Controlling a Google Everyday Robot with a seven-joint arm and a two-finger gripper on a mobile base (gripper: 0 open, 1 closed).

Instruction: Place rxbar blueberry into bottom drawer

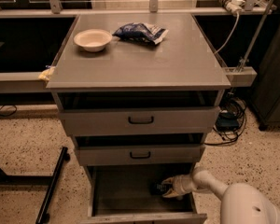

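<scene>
Pincer point(170, 188) is down inside the bottom drawer point(126, 192), at its right side, with the rxbar blueberry point(157, 189) right at its tip. Clamped or let go, I cannot tell. The bar looks delivered, so what's likely left is release and pulling out. Above, the bowl point(93, 39) and snack bag point(140, 32) sit on the table point(144, 66).

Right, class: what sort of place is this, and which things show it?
Probably a robotics lab or workshop: a grey metal drawer cabinet on a speckled floor, a power strip on the rail behind, and the robot's pincer inside the bottom drawer.
</scene>
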